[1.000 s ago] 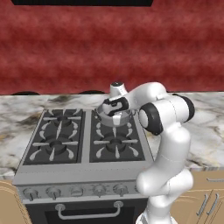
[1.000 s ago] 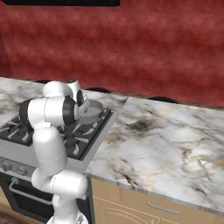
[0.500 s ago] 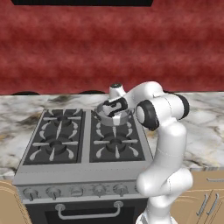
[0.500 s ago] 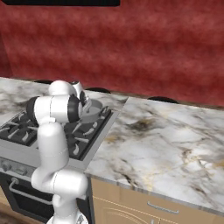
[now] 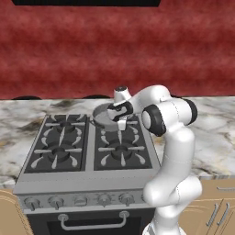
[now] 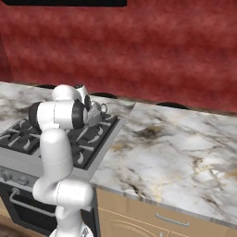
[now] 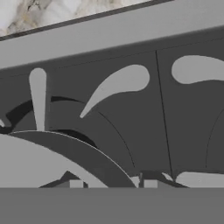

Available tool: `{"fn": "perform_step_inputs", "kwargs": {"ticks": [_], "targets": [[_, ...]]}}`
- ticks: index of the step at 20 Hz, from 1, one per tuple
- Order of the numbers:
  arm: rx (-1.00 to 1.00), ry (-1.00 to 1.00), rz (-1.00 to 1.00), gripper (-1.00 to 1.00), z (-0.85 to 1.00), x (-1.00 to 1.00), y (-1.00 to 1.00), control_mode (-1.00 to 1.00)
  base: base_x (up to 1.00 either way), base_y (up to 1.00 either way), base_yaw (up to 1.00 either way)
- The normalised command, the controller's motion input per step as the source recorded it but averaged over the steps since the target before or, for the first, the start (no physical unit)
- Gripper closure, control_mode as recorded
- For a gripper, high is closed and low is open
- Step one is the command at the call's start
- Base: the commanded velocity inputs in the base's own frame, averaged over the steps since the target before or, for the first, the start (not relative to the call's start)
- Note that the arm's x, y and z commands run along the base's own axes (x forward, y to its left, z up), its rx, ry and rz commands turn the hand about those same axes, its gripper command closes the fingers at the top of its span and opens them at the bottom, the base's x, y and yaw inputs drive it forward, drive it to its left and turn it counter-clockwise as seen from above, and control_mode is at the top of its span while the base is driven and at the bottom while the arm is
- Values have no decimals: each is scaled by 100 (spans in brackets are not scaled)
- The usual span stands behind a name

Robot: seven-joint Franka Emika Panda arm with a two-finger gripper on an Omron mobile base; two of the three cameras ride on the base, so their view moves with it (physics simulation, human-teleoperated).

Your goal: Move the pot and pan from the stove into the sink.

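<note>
Hovering over the stove's [image 5: 87, 151] rear right burner, the pincer [image 5: 120, 125] sat at the near rim of the pot [image 5: 103, 115], its opening impossible to tell. From the right base, the arm hid most of the pot [image 6: 96, 112]. Close up, the hand view showed the curved rim [image 7: 65, 151] above the grates, with marbled worktop [image 7: 26, 11] beyond.

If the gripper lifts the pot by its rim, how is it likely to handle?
The pot looks like rigid grey metal, so it probably won't flex. It is short and wide, but it is already tipped on the stove grates. Held at one edge by the gripper, it may tilt, and smooth metal could slip.
</note>
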Motion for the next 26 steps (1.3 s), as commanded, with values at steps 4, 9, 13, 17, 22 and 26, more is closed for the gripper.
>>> {"fn": "perform_step_inputs", "kwargs": {"ticks": [4, 9, 13, 17, 22, 26], "targets": [[3, -2, -1, 100, 23, -11, -2, -100, 0, 0, 0], [6, 1, -2, 100, 56, -5, 0, -100, 0, 0, 0], [8, 2, -2, 100, 73, -15, -1, -100, 0, 0, 0], [8, 3, 0, 100, 71, -33, -3, -100, 0, 0, 0], [4, 3, 0, 100, 56, -53, -1, -100, 0, 0, 0], [0, 1, 0, 100, 39, -73, 0, -100, 0, 0, 0]]}}
